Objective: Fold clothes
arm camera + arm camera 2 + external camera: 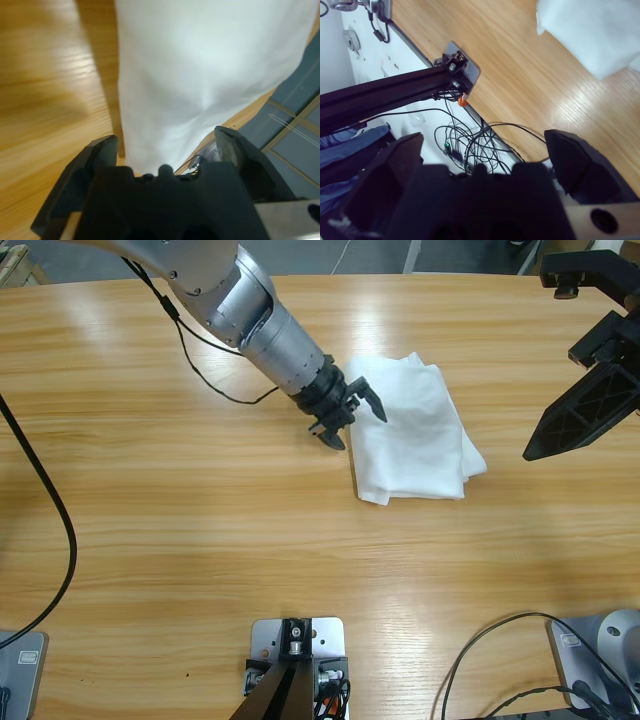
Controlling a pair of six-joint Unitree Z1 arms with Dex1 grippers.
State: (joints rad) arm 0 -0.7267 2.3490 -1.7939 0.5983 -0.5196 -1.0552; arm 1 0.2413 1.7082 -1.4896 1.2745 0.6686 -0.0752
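The clothes are one white T-shirt (415, 430), folded into a thick rectangle on the wooden table (200, 540), right of the middle. My left gripper (348, 418) comes in from the upper left and sits at the shirt's left edge, jaws open. In the left wrist view the white cloth (200, 65) fills the space ahead and reaches down between the jaws of the left gripper (167, 145). My right gripper (575, 360) hangs above the table's right end, apart from the shirt, open and holding nothing. The right wrist view looks past the right gripper (485, 145) at a shirt corner (595, 30).
A black cable (60, 530) curves across the table's left end, and a thinner one (215, 380) trails from the left arm. More cables (480, 650) lie at the bottom right. Beyond the table's near edge (485, 122), tangled wires (470, 145) lie on a white surface.
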